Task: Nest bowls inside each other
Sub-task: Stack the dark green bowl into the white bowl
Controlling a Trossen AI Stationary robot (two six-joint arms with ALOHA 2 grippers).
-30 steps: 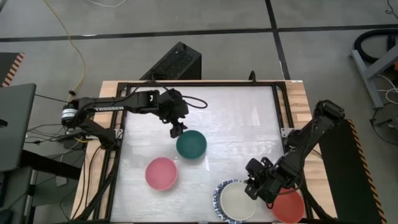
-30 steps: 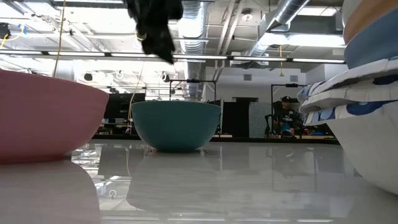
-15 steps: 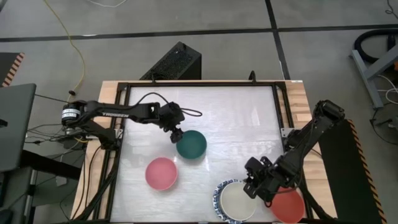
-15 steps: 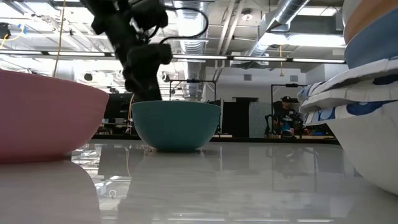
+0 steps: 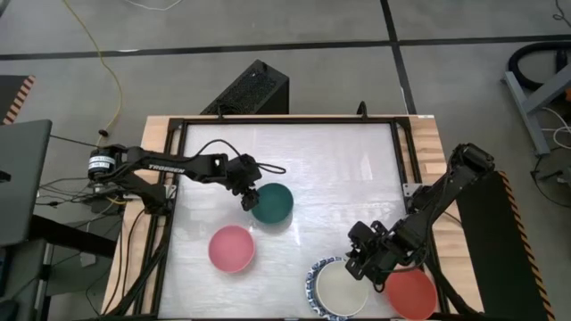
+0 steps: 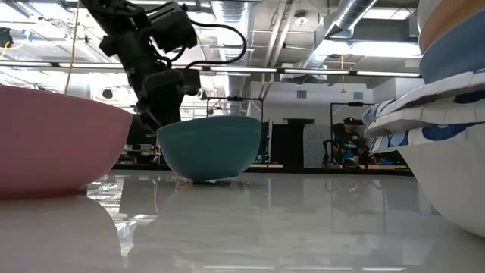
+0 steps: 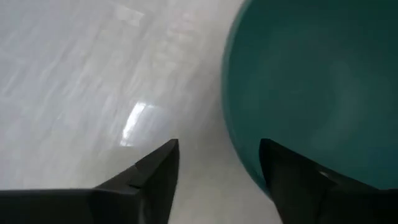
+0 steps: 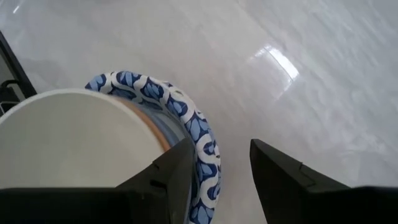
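A dark green bowl (image 5: 272, 203) sits mid-table, tipped in the low view (image 6: 211, 148). My left gripper (image 5: 249, 198) stands open at its left rim, one finger inside and one outside. A pink bowl (image 5: 231, 248) rests on its base nearer the front. At the front right stands a stack of nested bowls (image 5: 339, 287): a blue-patterned one outermost, a cream one innermost. A red bowl (image 5: 412, 295) sits beside it. My right gripper (image 5: 359, 264) hovers open over the stack's right rim (image 8: 202, 146), with no plain contact. My left gripper straddles the green bowl's rim (image 7: 239, 155) on the side toward the table's left. One finger (image 7: 292, 180) lies against the inner wall; the other stands outside, a gap from the wall. The fingers slant down from the left. The bowl is on the table, tilted, its gripped side lower.
A black frame (image 5: 285, 119) runs round the white table top. Open table lies at the far side and in the middle, between the green bowl and the stack.
My left gripper has come down and a little toward the table's left, onto the green bowl's left rim. The bowl, level before, now stands tipped with its left side lower.
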